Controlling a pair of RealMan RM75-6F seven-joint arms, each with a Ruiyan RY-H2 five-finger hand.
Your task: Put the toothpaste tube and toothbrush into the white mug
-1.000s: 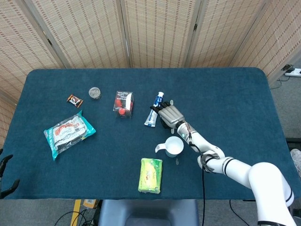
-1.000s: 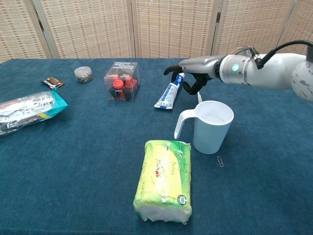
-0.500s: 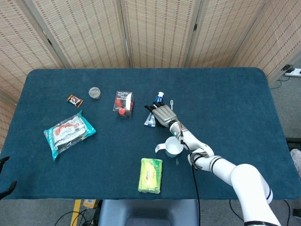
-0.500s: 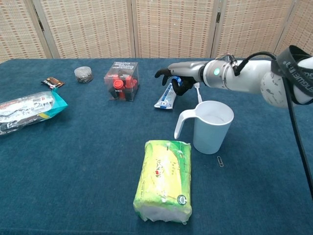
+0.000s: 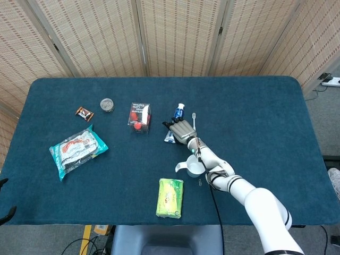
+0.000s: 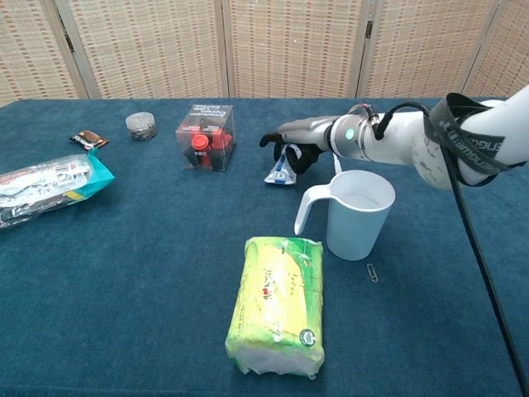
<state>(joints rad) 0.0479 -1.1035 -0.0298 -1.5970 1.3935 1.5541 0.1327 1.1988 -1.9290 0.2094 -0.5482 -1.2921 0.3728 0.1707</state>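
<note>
The toothpaste tube (image 5: 171, 134) (image 6: 277, 171) lies on the blue table (image 5: 255, 117), white with a white cap pointing away. My right hand (image 5: 181, 129) (image 6: 291, 145) reaches over its middle from the right, fingers partly curled and spread across it, thumb below. The tube still rests on the cloth. A thin white toothbrush (image 5: 194, 118) lies just right of the hand, apart from it. The white mug (image 5: 195, 166) (image 6: 359, 212) stands upright and empty in front of the hand, handle to the left. Of my left hand (image 5: 4, 211), only dark tips show at the head view's lower left edge.
A clear box with red items (image 5: 139, 117) (image 6: 203, 136) stands left of the tube. A green packet (image 5: 170, 197) (image 6: 277, 303) lies in front of the mug, a paper clip (image 6: 372, 272) beside it. A snack bag (image 5: 77, 150), a round tin (image 5: 107, 104) and a small wrapper (image 5: 84, 112) lie far left.
My right hand has slid left, from beside the tube to over it, uncovering the toothbrush. The tube has not shifted. The left hand's tips have drawn back toward the edge.
</note>
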